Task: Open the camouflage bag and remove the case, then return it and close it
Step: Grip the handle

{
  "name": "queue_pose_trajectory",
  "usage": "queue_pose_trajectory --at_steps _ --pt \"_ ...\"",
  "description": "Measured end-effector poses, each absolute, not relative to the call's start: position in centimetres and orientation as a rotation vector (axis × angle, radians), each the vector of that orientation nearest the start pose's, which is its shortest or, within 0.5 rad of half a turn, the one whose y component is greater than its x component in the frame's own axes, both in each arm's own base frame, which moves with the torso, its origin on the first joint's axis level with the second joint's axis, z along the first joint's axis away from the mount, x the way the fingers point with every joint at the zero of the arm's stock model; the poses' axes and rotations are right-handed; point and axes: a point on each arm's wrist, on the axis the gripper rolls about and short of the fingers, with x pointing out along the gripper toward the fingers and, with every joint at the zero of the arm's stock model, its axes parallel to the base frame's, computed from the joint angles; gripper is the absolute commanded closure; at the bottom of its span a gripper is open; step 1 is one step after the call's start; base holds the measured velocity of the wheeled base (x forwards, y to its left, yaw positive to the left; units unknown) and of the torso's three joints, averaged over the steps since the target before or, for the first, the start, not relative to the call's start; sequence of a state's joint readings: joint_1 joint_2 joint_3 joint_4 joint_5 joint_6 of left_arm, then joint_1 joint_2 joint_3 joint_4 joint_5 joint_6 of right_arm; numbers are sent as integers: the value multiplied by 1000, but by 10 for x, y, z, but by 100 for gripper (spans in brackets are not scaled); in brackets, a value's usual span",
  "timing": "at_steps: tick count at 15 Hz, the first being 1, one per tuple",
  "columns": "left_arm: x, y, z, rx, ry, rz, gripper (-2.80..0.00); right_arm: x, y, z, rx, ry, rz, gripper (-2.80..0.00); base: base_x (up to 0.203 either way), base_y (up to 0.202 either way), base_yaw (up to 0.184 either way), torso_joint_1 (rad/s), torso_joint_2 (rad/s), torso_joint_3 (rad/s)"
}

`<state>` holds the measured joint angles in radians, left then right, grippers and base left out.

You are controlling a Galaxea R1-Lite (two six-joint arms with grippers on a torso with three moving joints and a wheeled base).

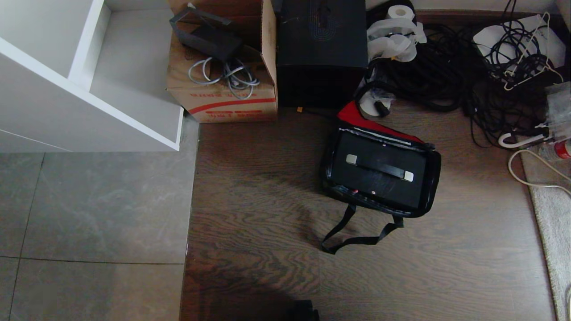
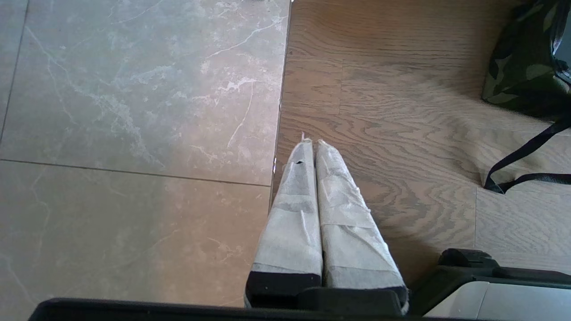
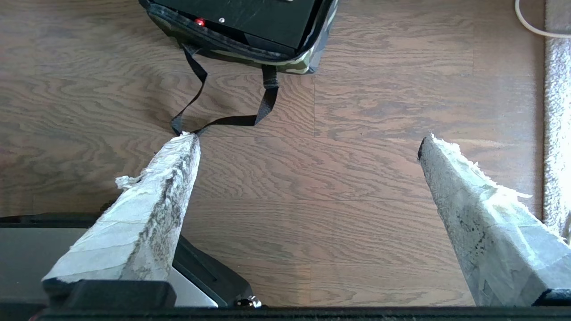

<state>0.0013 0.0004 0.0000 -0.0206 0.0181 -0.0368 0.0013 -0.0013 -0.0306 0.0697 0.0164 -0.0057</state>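
- I see the camouflage bag standing on the dark wood-grain floor, right of the middle of my head view, its top open; it is a soft boxy shape with glossy black trim around the mouth.
- Its red inner lid panel is folded back on the far side, toward the plain black box.
- The case sits down inside the bag: a rigid black rectangle with a flat, slightly shiny top, its flat black handle lying along the middle between two pale metal end mounts.
- The long axis of case and bag runs from far-left to near-right in my head view, tilted a little; the handle follows that same line.
- A small red spot shows on the case's near edge in my right wrist view.
- The black webbing shoulder strap lies in a slack loop on the floor on the near side of the bag.
- My right gripper hangs above the wood floor near the strap, its two fingers, wrapped in frayed white tape, spread wide with nothing between them.
- My left gripper hangs over the seam between wood and grey marbled tile, its taped fingers pressed together and empty; the bag's camouflage cloth shows well off to one side.
- Beyond the bag I see a brown cardboard carton with red print, a white shelf unit, and a tangle of black cables.
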Motion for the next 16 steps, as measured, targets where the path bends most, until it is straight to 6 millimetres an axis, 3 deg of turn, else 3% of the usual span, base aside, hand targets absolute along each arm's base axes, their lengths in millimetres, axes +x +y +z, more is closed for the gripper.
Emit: queue_pose_trajectory --at_steps 16 --pt "-23 0 78 -37 -21 19 0 -25 0 77 -5 39 18 -280 0 0 0 0 0 0"
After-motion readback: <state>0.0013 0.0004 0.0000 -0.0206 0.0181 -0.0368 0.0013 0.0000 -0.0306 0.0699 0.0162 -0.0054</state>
